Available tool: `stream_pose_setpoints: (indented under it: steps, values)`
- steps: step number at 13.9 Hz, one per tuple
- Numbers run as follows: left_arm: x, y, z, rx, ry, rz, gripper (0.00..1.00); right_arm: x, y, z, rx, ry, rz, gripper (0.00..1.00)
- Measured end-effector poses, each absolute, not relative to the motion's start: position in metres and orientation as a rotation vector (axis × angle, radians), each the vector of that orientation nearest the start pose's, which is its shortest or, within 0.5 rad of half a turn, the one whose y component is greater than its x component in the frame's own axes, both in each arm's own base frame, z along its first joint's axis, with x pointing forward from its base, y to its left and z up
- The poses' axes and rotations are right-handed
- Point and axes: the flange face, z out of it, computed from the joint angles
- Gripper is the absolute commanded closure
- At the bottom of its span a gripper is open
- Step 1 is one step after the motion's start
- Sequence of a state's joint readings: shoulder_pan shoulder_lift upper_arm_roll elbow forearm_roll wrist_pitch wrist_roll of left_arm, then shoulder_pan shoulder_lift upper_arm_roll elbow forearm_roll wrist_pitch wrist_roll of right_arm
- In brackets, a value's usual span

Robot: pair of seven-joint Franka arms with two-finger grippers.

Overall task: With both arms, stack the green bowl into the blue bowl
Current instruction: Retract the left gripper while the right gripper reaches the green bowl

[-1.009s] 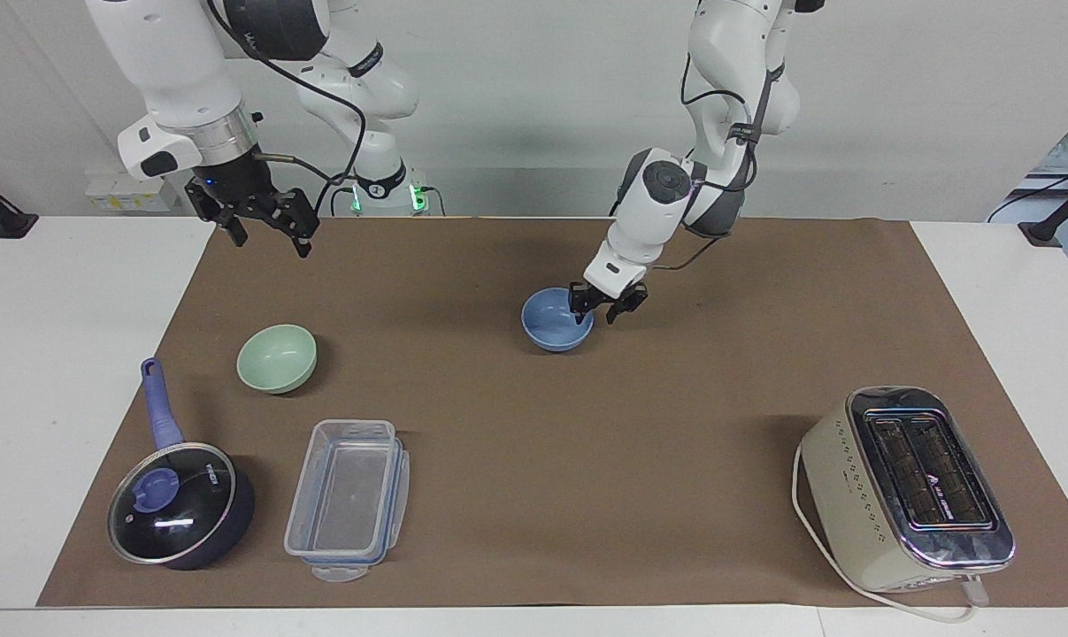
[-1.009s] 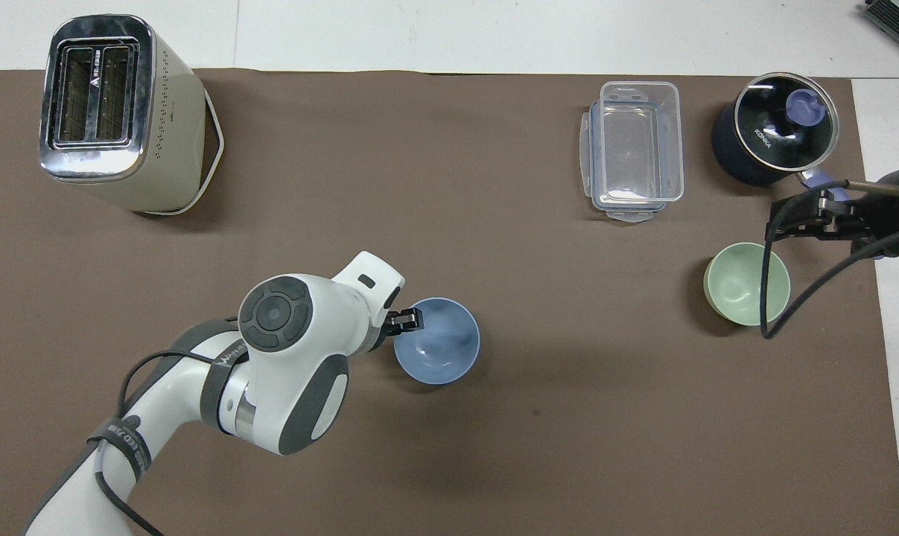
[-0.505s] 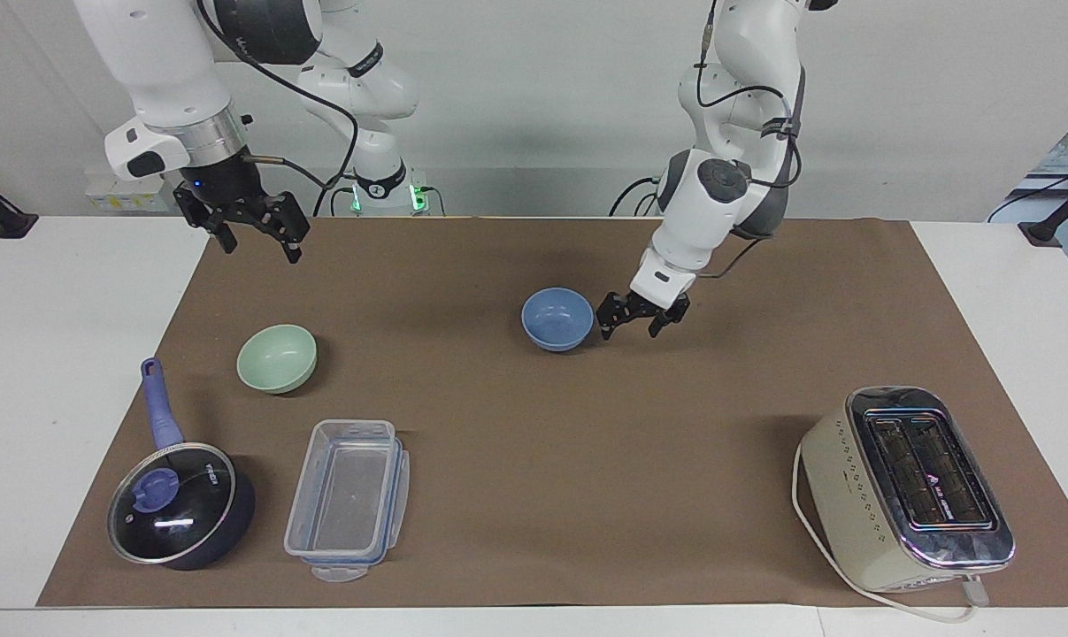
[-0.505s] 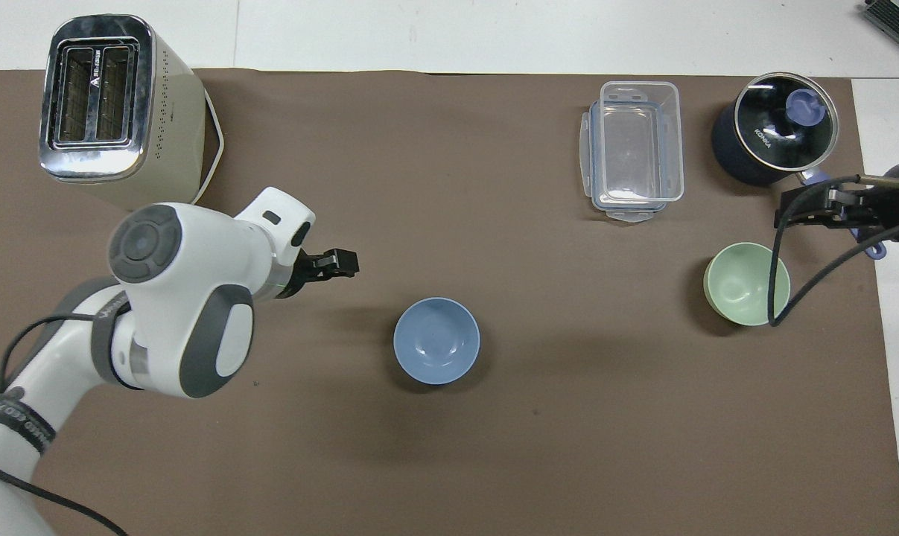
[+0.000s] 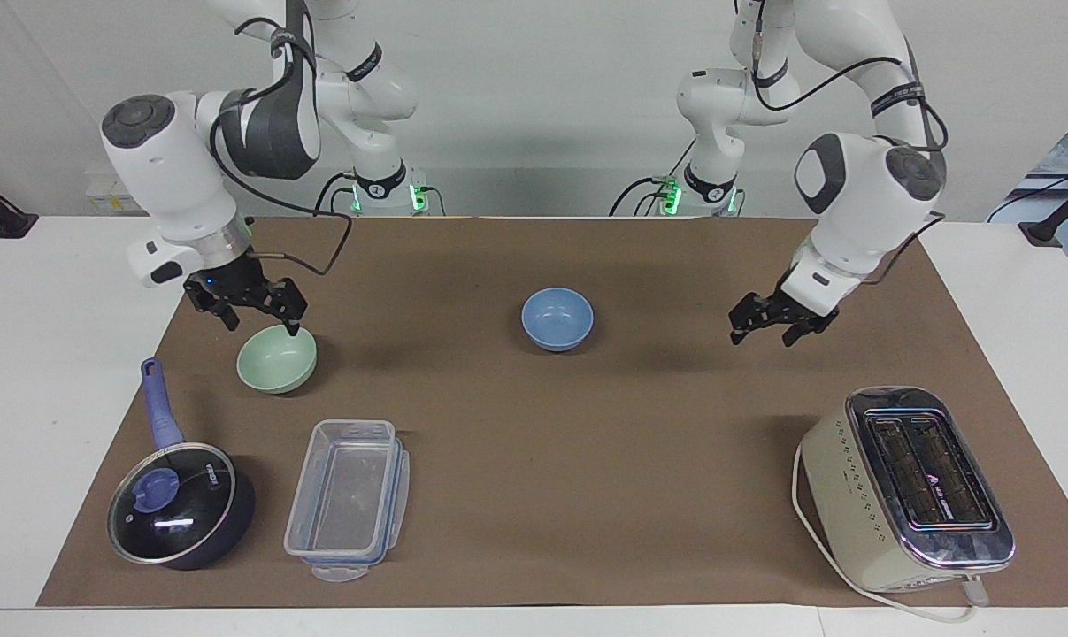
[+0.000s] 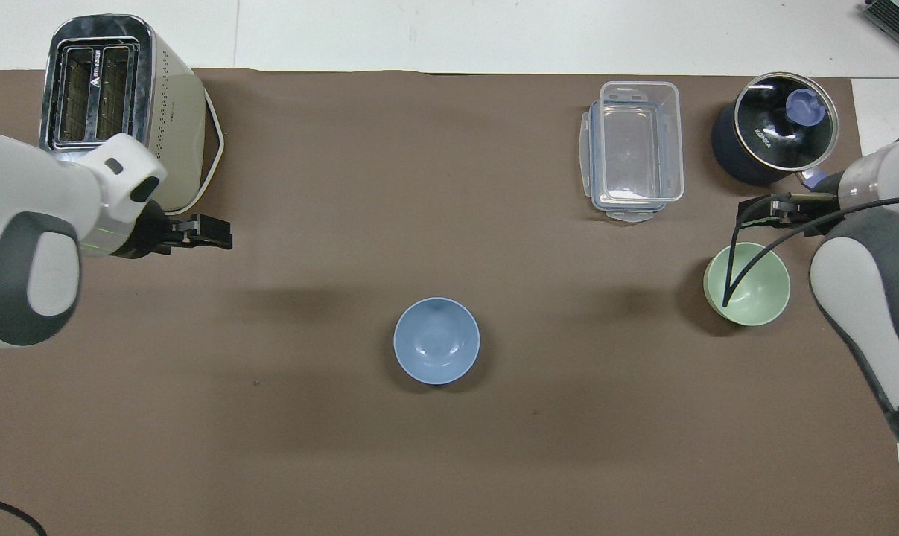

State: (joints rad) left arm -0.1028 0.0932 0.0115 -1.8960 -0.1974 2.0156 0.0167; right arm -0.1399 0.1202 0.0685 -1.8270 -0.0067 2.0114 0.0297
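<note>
— While the white wall fills the background, what lies under everything?

— A white table covered nearly end to end by a brown mat. The biggest thing on the mat is a cream toaster at the left arm's end, farther from the robots than either bowl. At the right arm's end stand a dark blue saucepan with a glass lid and a clear plastic container beside it, both also farther out than the bowls.

— And the bowls?

— The blue bowl sits alone near the middle of the mat, upright, touched by nothing. The green bowl sits toward the right arm's end, nearer to the robots than the saucepan and container.

— Where are the fingers?

— The right gripper hangs high over the green bowl's rim on the saucepan's side, its fingers spread wide. Both fingertips are well above the rim; neither touches it. The bowl rests on the mat, not gripped.

— The other one?

— The left gripper hovers over bare mat between the blue bowl and the toaster, well apart from the blue bowl, fingers likewise spread and holding nothing.
</note>
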Motion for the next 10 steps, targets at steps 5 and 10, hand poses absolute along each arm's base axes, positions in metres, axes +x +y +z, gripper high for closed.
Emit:
stream_pose_setpoints:
  steps: [5,10]
  values:
    - [0.592,-0.002,0.506,-3.241,0.113,-0.034,0.0,0.59,-0.11,0.41,-3.146,0.054,-0.114,0.0]
    - [0.572,-0.002,0.574,-3.19,0.135,-0.004,0.0,0.574,-0.129,0.357,-3.146,0.008,-0.091,0.0]
